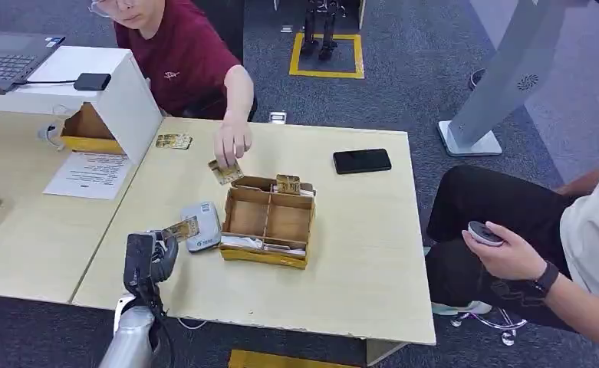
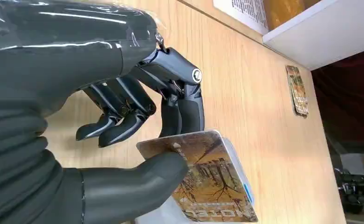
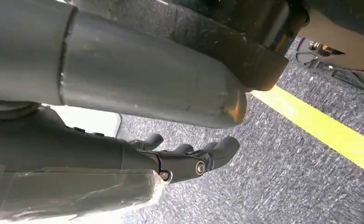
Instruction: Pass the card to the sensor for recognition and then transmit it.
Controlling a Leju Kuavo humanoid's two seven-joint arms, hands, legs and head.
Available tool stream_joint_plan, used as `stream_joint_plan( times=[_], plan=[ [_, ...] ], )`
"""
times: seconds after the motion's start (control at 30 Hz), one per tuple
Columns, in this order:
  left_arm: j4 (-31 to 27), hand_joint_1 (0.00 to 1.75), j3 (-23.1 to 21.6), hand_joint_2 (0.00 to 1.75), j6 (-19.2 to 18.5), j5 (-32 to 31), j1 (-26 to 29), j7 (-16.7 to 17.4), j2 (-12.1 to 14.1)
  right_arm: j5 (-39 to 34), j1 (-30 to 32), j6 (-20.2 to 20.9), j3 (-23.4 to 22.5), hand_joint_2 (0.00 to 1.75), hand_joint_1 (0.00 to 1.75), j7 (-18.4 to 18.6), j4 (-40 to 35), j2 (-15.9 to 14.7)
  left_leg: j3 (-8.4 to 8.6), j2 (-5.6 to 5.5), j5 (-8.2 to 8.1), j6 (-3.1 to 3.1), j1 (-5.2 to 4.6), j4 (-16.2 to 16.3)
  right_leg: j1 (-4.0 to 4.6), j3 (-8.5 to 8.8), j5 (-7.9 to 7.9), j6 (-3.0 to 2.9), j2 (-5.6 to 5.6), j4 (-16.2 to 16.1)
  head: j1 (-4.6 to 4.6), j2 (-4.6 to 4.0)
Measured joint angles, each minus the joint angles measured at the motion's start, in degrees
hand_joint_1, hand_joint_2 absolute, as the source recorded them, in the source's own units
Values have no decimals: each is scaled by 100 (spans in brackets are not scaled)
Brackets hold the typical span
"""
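Observation:
My left hand (image 1: 149, 257) pinches a gold-brown card (image 1: 181, 228) by one end, near the table's front left. In the left wrist view the thumb (image 2: 133, 186) presses the card (image 2: 208, 177) against the dark fingers (image 2: 180, 112). The card hangs just over the grey-white sensor (image 1: 202, 226), which lies flat beside a cardboard divider box (image 1: 269, 222); whether the card touches it I cannot tell. My right hand (image 3: 184, 158) hangs by my side above the carpet, fingers loosely extended and holding nothing.
A person across the table holds another card (image 1: 225, 172) in their hand (image 1: 232, 143) over the box's far corner. A spare card (image 1: 173, 141), a black phone (image 1: 362, 160) and a white open box (image 1: 97, 92) lie on the table. A seated person at right holds a small round device (image 1: 484, 232).

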Motion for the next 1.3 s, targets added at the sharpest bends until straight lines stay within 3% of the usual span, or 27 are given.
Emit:
stream_joint_plan(
  times=[0.3,0.67,0.8,0.9,1.3],
  plan=[
    [557,175,0,175,83,-20,-485,24,162,15,-13,0,118,0,0,13,0,0,0,0,0,0,0,0,0,0,0,0,0,2,2,0],
    [915,175,0,175,83,-90,-682,79,286,13,-25,7,208,0,0,15,0,0,0,0,0,0,0,0,0,0,0,0,0,2,2,0],
    [968,175,0,175,186,-155,-697,-16,288,0,-24,2,208,0,0,13,0,0,0,0,0,0,0,0,0,0,0,0,0,2,0,0],
    [970,175,0,175,515,-347,-683,-256,271,-20,-24,0,214,0,0,13,0,0,0,0,0,0,0,0,0,0,0,0,0,2,2,0],
    [824,175,-85,175,507,-763,-583,2,194,-94,-27,7,284,0,0,-2,0,2,0,0,0,0,0,0,0,1,0,0,0,2,0,0]
  ],
)
